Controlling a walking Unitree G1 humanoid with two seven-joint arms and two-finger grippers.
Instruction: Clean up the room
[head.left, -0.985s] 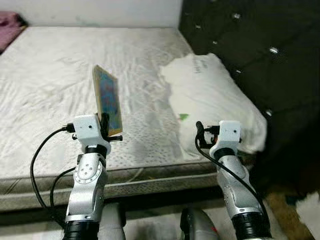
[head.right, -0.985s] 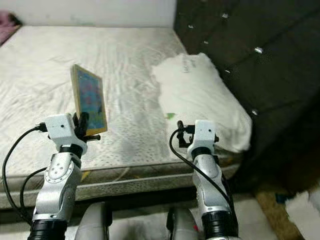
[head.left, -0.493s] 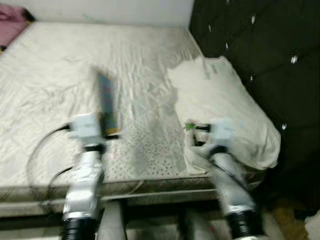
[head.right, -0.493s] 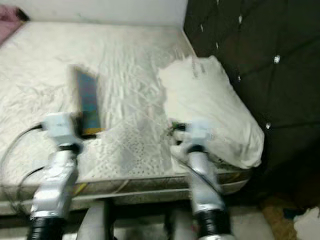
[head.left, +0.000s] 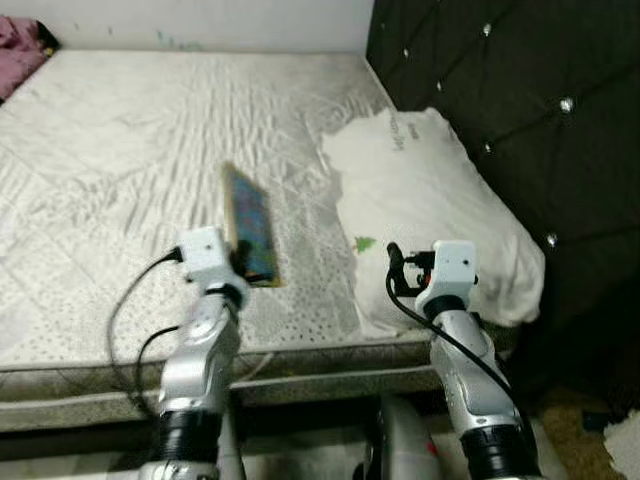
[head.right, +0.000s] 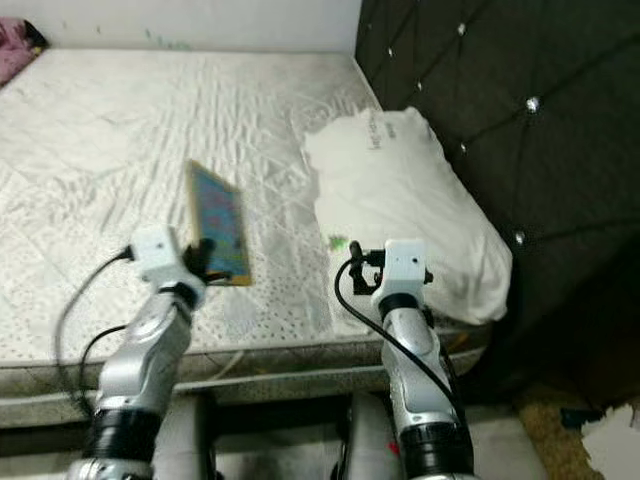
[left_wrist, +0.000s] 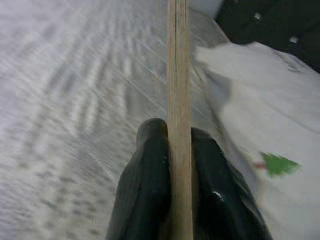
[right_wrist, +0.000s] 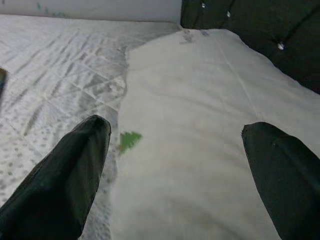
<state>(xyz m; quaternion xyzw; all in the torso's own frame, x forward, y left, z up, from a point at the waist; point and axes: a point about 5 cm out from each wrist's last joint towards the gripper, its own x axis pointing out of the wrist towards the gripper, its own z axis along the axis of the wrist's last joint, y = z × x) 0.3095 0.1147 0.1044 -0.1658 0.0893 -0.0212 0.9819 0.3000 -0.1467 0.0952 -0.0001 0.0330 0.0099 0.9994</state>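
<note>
Over bare mattress (head.left: 120, 150), pinched thin stiff picture book (head.left: 250, 225) at lower edge in left gripper (left_wrist: 180, 165), probably light; right gripper (right_wrist: 175, 165) spread above pillow (head.left: 420, 200).

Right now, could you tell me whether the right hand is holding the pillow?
No, the right hand hangs open above the white pillow, its two black fingers spread wide apart with nothing between them.

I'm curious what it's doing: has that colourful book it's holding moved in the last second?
Yes. The left hand has carried the book rightward, nearer the white pillow, and tilted it more.
</note>
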